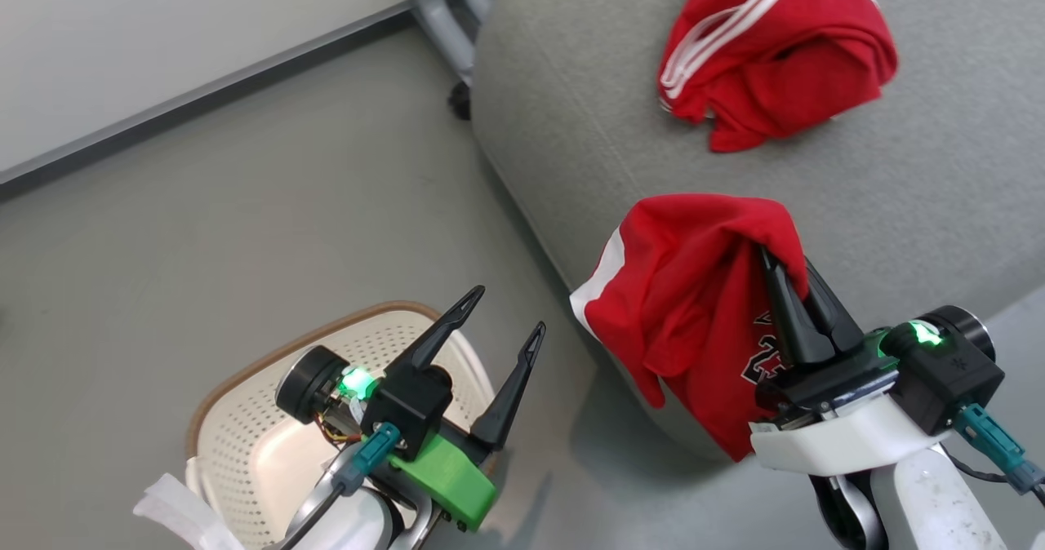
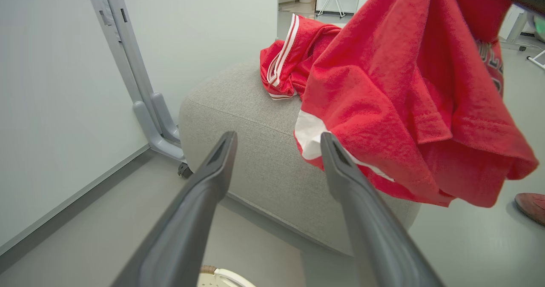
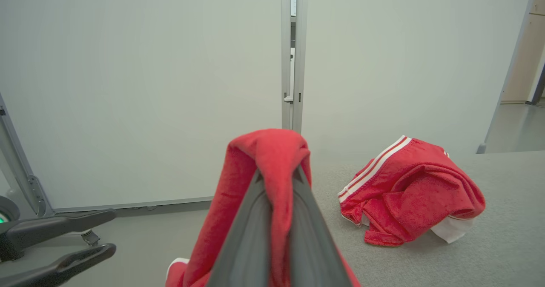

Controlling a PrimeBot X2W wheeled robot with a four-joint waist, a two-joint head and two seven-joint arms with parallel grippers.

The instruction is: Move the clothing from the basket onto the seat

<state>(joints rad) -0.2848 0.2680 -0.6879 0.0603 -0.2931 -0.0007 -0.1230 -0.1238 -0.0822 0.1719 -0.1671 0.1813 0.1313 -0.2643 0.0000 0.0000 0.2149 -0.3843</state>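
Jersey [image 1: 678, 305], clamped in R gripper [image 1: 786, 277], hangs at seat's [image 1: 571, 142] near-left edge; seat top lies far-right.

Grey floor [image 1: 245, 207], white wall panels [image 3: 127, 65]

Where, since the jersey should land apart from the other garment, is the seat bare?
Bare grey seat runs between the striped garment at the far side and the jersey held by the right gripper, and widens toward the seat's right. Crowded: the near left corner, where the jersey hangs at the edge.
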